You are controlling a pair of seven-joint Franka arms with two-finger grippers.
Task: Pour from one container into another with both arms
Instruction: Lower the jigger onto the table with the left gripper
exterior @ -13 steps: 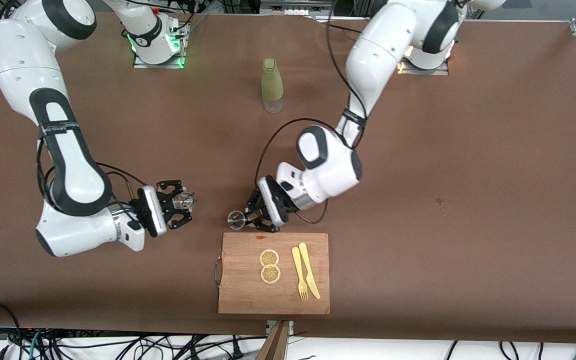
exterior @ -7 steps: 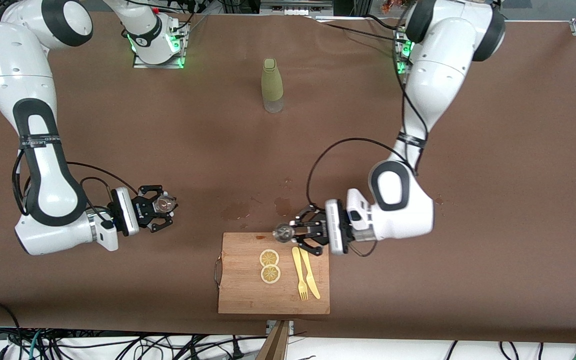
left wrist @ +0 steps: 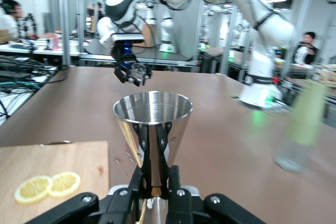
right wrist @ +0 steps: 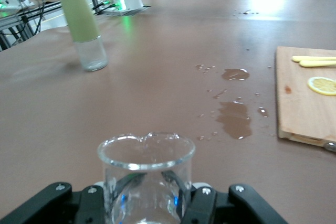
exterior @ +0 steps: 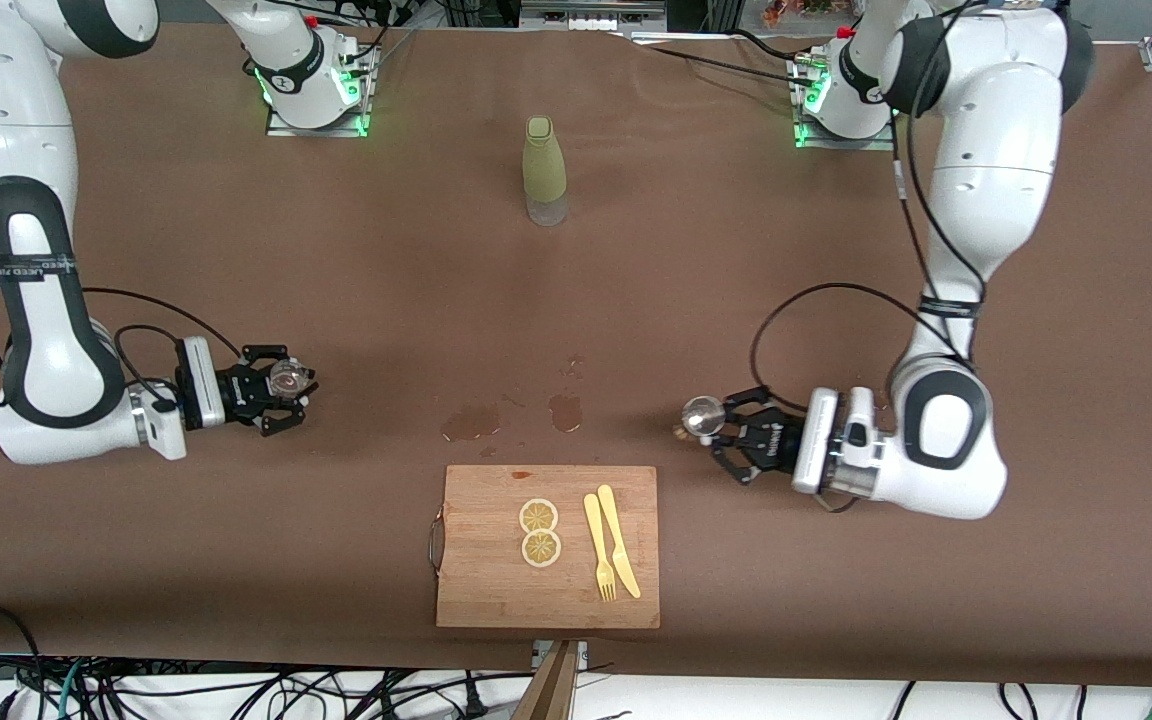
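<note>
Inspector A: Status? The left claw [exterior: 714,428] is clamped on the silver jigger [exterior: 702,413], upright, above the tabletop [exterior: 836,250] toward the left arm's end. The right claw [exterior: 279,392] grips the clear glass cup [exterior: 287,375] toward the right arm's end.

Inspector B: Wet patches [exterior: 476,422] lie just beside the cutting board [exterior: 547,545] (spillage, presumably). I judge the pour finished; only set-down remains. A second ago both vessels were near mid-table; the arms have since drawn well apart.
</note>
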